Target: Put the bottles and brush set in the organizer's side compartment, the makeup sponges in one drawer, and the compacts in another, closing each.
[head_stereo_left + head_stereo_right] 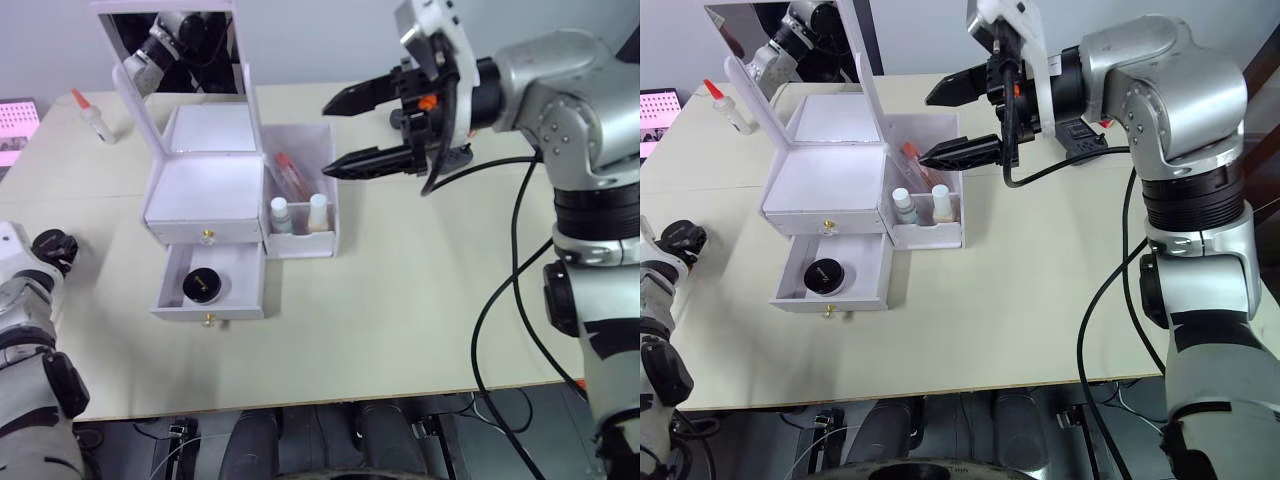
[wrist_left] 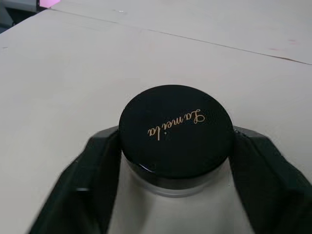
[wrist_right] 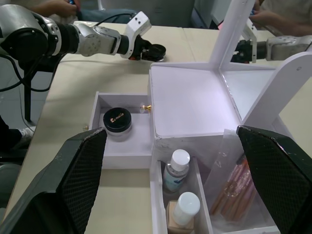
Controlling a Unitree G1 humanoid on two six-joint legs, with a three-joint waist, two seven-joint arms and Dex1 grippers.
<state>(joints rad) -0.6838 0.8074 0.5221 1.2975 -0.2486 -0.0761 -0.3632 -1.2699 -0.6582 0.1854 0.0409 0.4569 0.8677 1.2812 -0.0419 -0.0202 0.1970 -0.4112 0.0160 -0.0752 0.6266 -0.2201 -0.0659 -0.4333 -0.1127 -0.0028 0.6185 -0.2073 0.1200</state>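
here the left pincer clamps a black-lidded, gold-lettered compact, while the right pincer gapes wide, empty.

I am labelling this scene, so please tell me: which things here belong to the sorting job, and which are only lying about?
Belong to the job:
organizer
open lower drawer with one compact
second compact in the left gripper
two bottles
brush set

Lying about:
red-capped bottle
pink screen

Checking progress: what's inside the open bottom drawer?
One black-lidded compact sits in the open drawer; the drawer's rear part lies hidden under the organizer.
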